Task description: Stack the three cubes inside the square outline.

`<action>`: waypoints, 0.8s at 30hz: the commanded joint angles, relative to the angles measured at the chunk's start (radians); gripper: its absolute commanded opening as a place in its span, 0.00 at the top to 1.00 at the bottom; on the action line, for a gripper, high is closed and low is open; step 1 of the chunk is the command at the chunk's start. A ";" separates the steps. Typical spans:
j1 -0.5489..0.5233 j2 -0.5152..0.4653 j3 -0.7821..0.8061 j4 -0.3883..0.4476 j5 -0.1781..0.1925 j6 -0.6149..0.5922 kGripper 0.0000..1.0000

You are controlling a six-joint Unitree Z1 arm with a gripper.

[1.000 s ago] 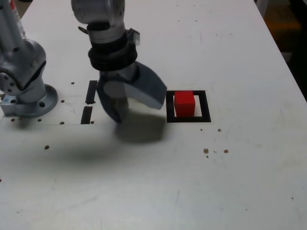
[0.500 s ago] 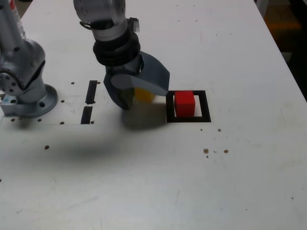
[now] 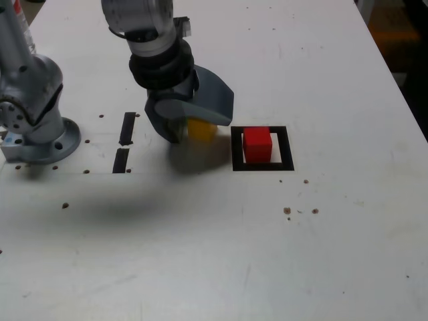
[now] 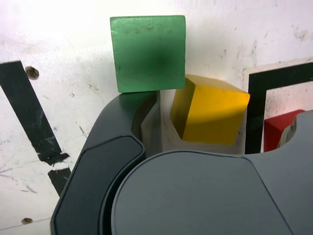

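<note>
Tabletop (image 3: 334, 80) is white and scuffed, dotted with small dark specks, and we see two short black tape strips (image 3: 125, 141) beside the arm's grey base (image 3: 37, 127). Beyond the far right corner the room shows only dark and orange blur. The square outline (image 3: 262, 148) sits square to the table edge, with the red cube (image 3: 257, 144) inside it, flat on its white centre. Just to its left in the exterior view, the gripper (image 3: 194, 124) hangs low with the yellow cube (image 4: 210, 110) below its open jaws, turned corner-on. The jaws do not press it. The green cube (image 4: 148, 53) lies flat just beyond the jaw tip.
</note>
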 commanded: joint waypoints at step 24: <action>0.011 0.035 0.001 -0.002 0.130 0.000 0.10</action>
